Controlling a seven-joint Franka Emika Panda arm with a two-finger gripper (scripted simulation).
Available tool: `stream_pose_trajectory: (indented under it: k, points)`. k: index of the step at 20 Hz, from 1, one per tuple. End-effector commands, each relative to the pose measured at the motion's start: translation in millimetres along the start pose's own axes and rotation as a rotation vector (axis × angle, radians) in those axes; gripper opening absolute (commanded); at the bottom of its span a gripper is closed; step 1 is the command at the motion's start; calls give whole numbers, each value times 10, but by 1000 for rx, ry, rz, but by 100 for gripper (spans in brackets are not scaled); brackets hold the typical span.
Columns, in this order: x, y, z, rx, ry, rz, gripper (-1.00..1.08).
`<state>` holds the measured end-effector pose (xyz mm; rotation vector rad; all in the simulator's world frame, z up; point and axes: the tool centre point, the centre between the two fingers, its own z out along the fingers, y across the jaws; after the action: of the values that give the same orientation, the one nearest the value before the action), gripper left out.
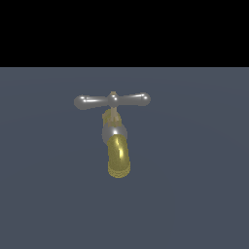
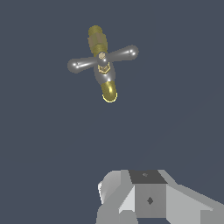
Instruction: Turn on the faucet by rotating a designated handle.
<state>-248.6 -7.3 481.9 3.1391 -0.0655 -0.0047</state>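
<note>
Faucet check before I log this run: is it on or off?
Cannot tell. No water shows at the faucet spout, and the handle carries no on/off mark.

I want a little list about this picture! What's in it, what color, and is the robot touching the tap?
faucet: a small tap standing alone on a dark grey-blue floor
spout: curved, see-through yellow, reaching toward the camera in the exterior view
collar: silver, just above the spout
handle: shiny silver cross-bar with rounded ends, wider than the spout
knob: small gold one at the handle's centre
robot: only a grey part of the gripper shows in the wrist view; fingers not clearly seen
touching: no, the gripper is apart from the faucet
</note>
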Motion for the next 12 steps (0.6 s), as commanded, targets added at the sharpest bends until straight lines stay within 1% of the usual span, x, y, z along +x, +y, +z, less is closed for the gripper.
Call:
stream_pose_trajectory:
  k: [1,7,12]
  points:
    - [0,0,0,0,0,0,-100]
    - [8,23,36,0,0,-22,-100]
    - [30,78,121,0,0,-74,-100]
